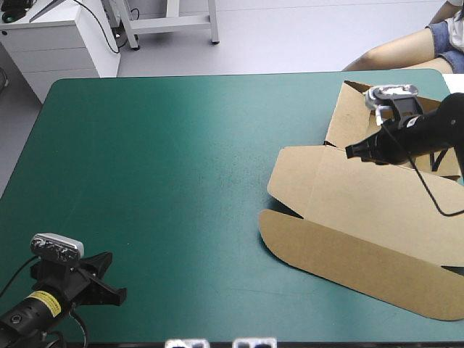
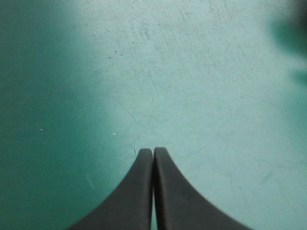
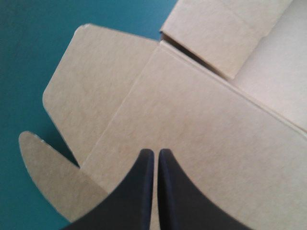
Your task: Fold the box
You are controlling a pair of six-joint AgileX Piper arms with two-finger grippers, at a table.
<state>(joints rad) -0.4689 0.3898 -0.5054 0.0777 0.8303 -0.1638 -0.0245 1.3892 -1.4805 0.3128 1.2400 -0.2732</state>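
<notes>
Brown box [image 1: 362,210], one, on teal-green cover [image 1: 159,181]; left gripper [image 1: 116,293] and right gripper [image 1: 351,151], two, both pressed together.

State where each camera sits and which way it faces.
Left wrist: above that wrist, along the shut left claw onto bare teal-green cover.
Right wrist: above that wrist, along the shut right claw onto the box.
High: above and behind, facing forward and down; both claws show.
Shared: high and right wrist both show the box.

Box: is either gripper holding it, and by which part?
Nothing is held. The right gripper is shut above the box; the left gripper is shut over the teal-green cover.
</notes>
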